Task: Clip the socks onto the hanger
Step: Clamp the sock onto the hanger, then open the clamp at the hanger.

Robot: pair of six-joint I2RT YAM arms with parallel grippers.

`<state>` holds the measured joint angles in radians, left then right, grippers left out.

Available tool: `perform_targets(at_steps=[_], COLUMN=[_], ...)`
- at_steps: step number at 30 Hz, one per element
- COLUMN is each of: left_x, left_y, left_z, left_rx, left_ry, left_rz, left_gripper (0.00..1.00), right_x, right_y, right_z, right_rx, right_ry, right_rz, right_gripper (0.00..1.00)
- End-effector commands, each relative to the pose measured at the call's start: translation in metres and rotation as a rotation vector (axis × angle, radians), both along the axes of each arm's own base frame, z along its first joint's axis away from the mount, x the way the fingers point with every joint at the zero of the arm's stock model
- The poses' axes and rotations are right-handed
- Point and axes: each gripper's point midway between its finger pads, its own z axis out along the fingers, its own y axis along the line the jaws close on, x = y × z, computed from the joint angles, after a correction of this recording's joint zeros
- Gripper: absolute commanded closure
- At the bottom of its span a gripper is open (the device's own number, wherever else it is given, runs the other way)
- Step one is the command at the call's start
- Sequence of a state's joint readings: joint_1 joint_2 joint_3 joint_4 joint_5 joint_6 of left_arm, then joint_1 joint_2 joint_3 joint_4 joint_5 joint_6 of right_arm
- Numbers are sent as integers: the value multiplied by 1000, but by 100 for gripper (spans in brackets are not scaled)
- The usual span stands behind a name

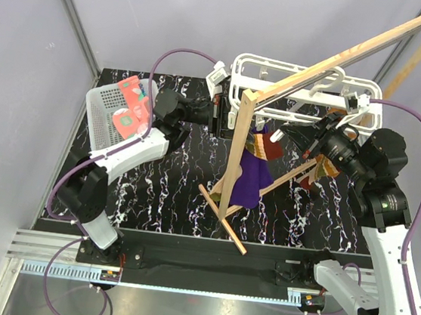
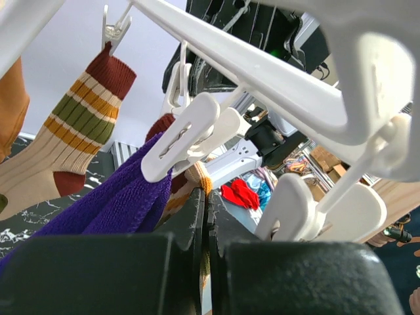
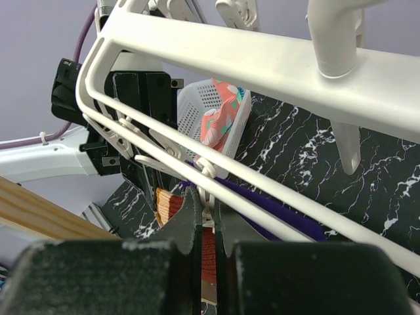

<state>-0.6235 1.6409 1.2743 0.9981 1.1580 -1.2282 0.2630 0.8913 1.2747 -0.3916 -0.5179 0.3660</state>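
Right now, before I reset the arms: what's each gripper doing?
Left gripper: closed; whether it pinches anything cannot be told.
Right gripper: closed; same doubt.

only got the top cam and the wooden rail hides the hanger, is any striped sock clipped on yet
observer: Yes. The left wrist view shows a striped sock hanging from a small clip on the hanger.
operator: and the purple cloth
observer: A white clip appears to grip a corner of the purple cloth.
operator: pincers open or shut
observer: Both are shut: the left pincer and the right pincer, each just under the hanger bars.
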Motion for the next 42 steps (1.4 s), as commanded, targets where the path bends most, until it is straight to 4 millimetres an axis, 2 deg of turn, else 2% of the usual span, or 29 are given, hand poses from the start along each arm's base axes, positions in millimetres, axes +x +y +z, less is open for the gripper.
perform_targets(at_steps=[1,6,7,8,9,12,13,18,25,27,31,32,34,35,38,42], left_x=[-23,-22,-24,-23,-23,-24,-23,-20,-10,-5,-7,-6,-5,-5,1,9], left_y=[-10,-12,-14,-14,-15,-15,-15,-18,-19,-20,-13,-11,-8,-6,0,15], left_z=[10,8,9,9,8,8,7,3,-14,-27,-28,-32,-40,-52,-63,-96], left_rx=[-16,-12,-14,-13,-12,-12,-8,4,76,128,156,161,215,260,304,429], left_ry=[-48,-35,-36,-35,-33,-34,-29,-28,1,5,-27,-48,-29,-25,-34,-13], left_rz=[-79,-76,-81,-81,-82,-84,-83,-66,15,47,107,124,161,175,253,366], left_gripper=[100,100,100,100,100,100,100,100,67,57,50,46,45,44,42,42], right_x=[-13,-12,-12,-12,-12,-13,-13,-16,-21,-25,-36,-40,-46,-49,-57,-64], right_y=[15,12,12,12,12,12,12,11,4,1,-8,-10,-17,-20,-29,-42], right_z=[-31,-29,-29,-29,-28,-27,-28,-24,-20,-15,-13,-8,-12,-10,-13,-17], right_rx=[-24,-29,-28,-28,-27,-27,-28,-25,-39,-40,-49,-48,-62,-62,-66,-70], right_ry=[129,117,117,118,118,114,117,105,102,92,106,100,126,125,144,168], right_rz=[113,92,93,93,93,92,90,89,57,41,4,-3,-32,-43,-86,-158], right_gripper=[100,97,89,89,81,72,66,60,44,37,26,25,21,21,18,17])
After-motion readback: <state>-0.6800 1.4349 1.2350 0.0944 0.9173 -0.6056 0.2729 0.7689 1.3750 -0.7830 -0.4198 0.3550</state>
